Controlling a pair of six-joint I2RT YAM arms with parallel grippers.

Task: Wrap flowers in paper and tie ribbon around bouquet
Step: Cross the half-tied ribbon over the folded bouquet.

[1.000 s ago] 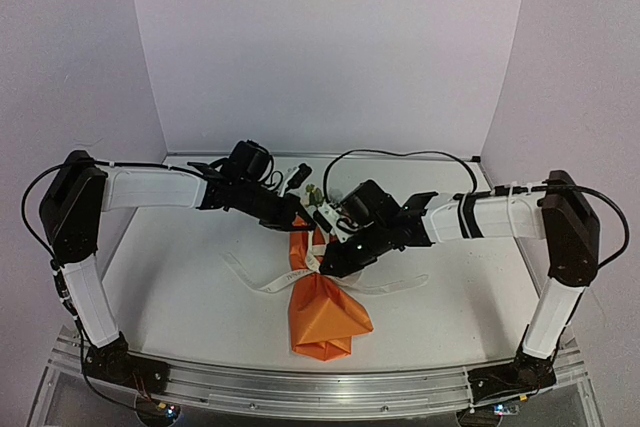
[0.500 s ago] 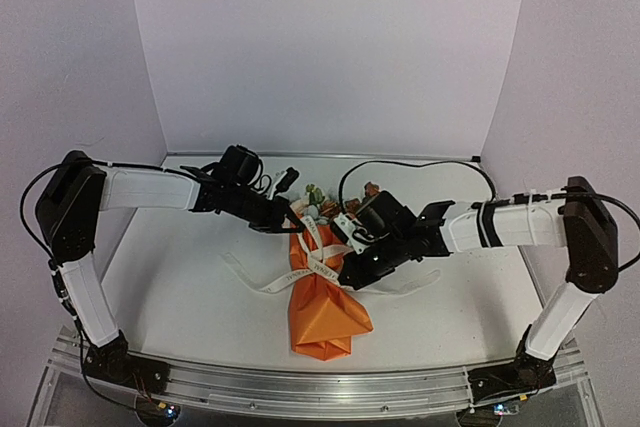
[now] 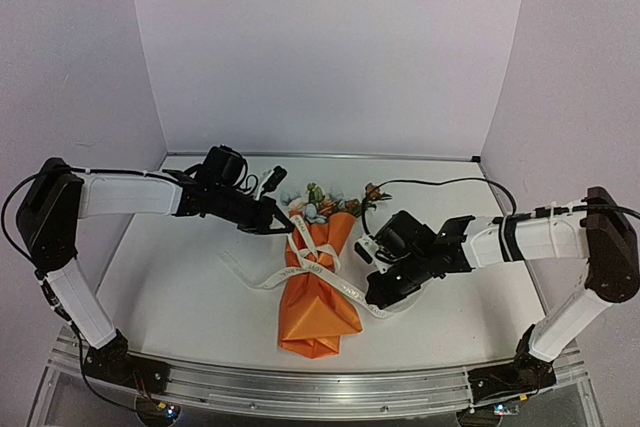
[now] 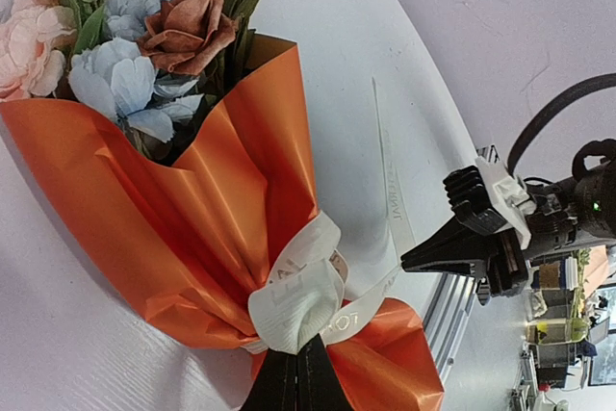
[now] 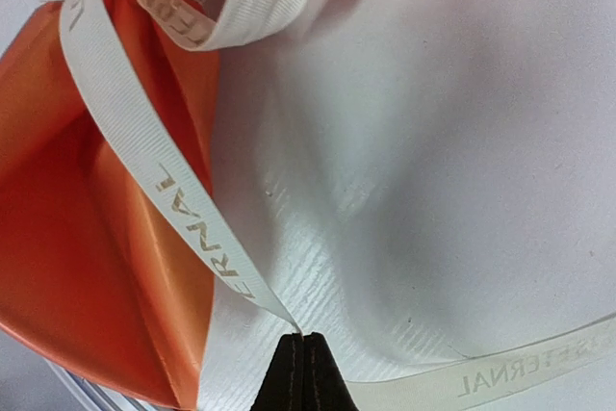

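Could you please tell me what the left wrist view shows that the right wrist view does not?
Left wrist only: the flowers, the left end effector shut on a loop of the ribbon, and the right end effector seen from outside. Both: the ribbon pinched at the right end effector's own tips, a tail lying on the table, the orange paper and the ribbon's printed lettering.

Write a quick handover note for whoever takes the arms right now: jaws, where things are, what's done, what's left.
Left gripper: jaws shut on the ribbon loop at the waist of the bouquet.
Right gripper: jaws shut on a ribbon tail, right of the bouquet.
Bouquet lies on the table, flowers at the far end.
Done: paper wrapped, ribbon round it.
Left: pull tight, finish the knot; cannot tell if it holds.
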